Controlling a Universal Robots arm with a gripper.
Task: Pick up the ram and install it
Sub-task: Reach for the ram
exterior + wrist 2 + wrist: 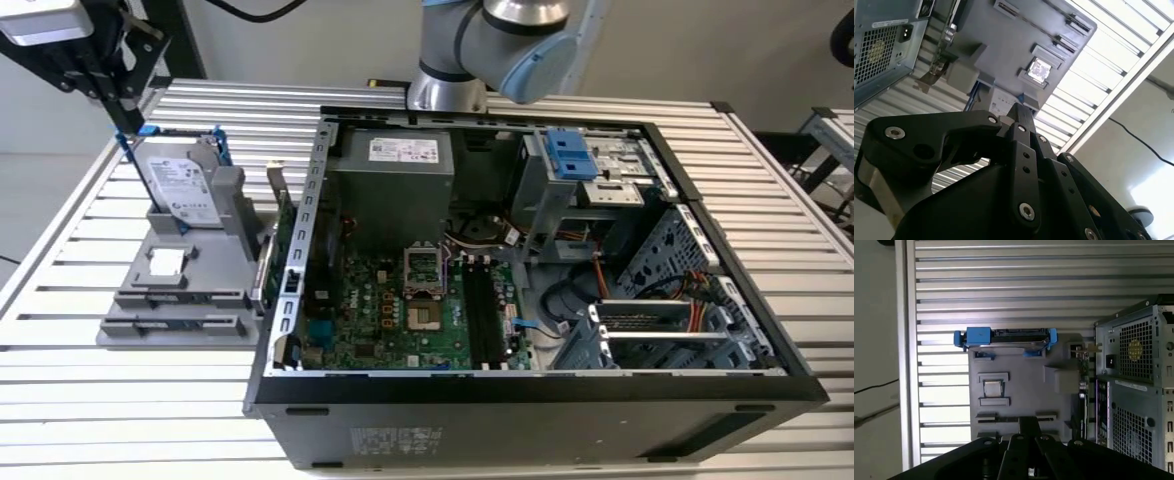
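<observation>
Scanning the exterior view, found the ram (271, 262): a thin stick on edge in the long low slots at the grey holder's near end, long axis left-to-right. Saw gripper (127, 120) pinched together, empty, above hard drive (180, 185). In first wrist view, saw ram (1083, 390) edge-on just ahead of the fingers.

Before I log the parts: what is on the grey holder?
On the holder: a hard drive standing upright, a small chip lying flat, an expansion card on edge along the side nearest the case, and the ram in the long slots at the near end. The drive hides what is behind it.
</observation>
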